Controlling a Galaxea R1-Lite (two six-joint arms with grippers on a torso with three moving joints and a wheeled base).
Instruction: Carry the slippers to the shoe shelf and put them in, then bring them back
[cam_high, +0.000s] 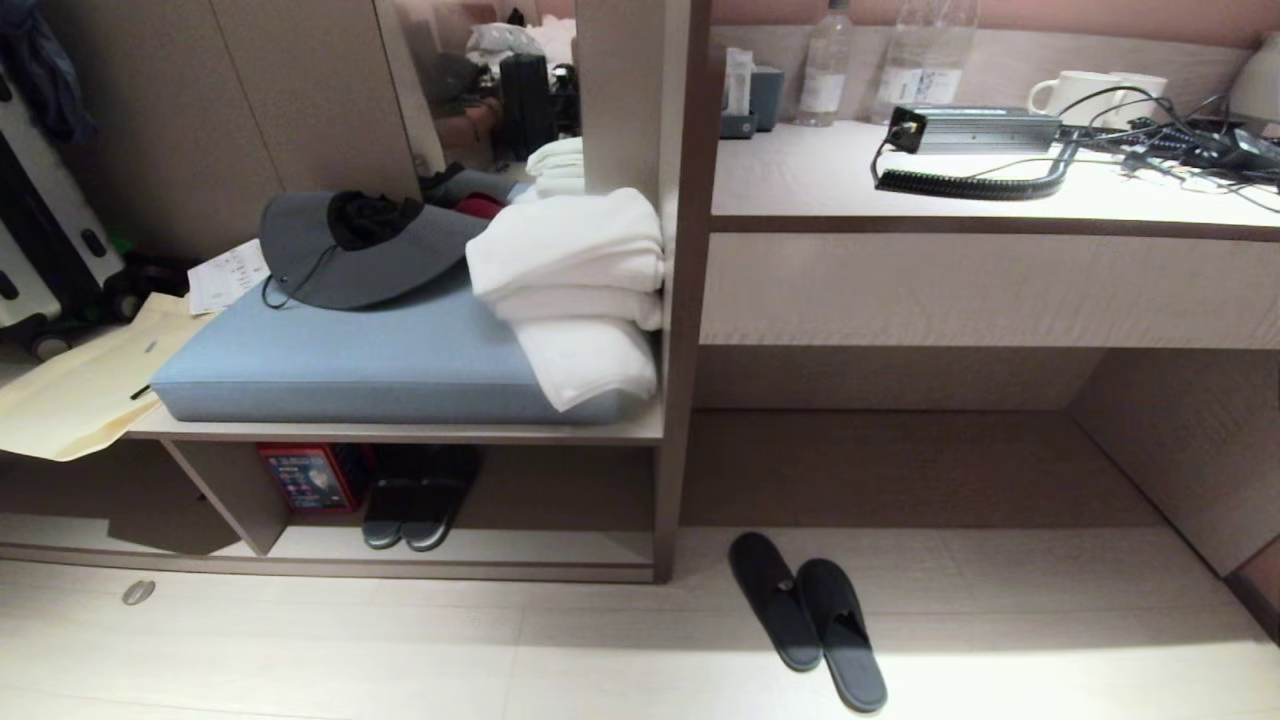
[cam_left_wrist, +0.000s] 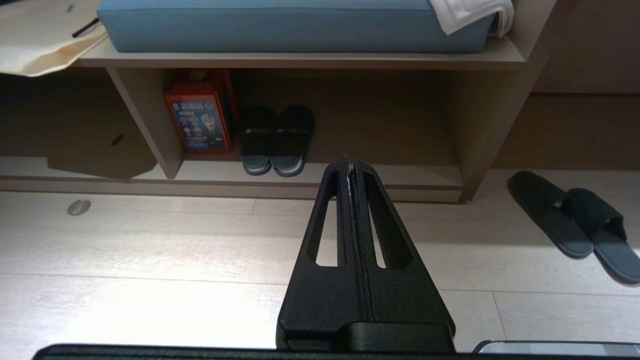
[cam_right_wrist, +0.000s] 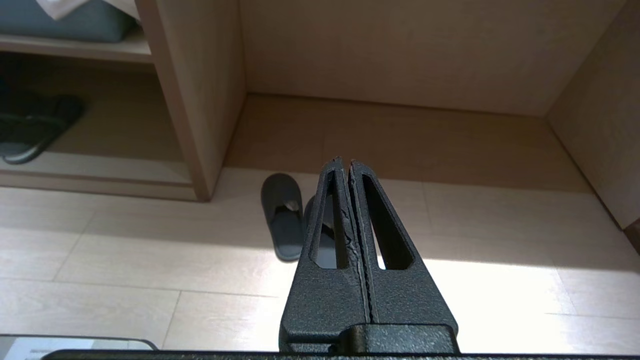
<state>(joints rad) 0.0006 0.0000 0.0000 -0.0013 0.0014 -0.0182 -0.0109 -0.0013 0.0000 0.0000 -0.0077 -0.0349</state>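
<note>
Observed condition: the slippers (cam_high: 805, 620) lie side by side on the floor (cam_high: 400, 650), touching along their inner edges, toes toward the recess under the desk (cam_high: 900, 180), just to the right of the upright panel that closes off the shoe shelf (cam_high: 520, 545). Neither has been lifted. Your left claw (cam_left_wrist: 349, 161) and right claw (cam_right_wrist: 344, 161) both hang above bare floor with their fingers pressed together and nothing between them, so you need to part the fingers before any approach. The right claw is the nearer one; in its wrist view it sits almost directly over the pair, with one slipper partly hidden behind its fingers. Recommended practice: come down on the closed toe uppers, where the fabric gives you something to pinch (the soles look thin and would likely flop if taken at the heel). Note that the shoe shelf already holds a chunkier dark pair (cam_high: 410, 500) beside a red box (cam_high: 305, 478) at its left end; the free base board lies to the right of those, next to the upright panel, so aim there. Keep low on entry, since the compartment looks barely taller than a shoe.
</note>
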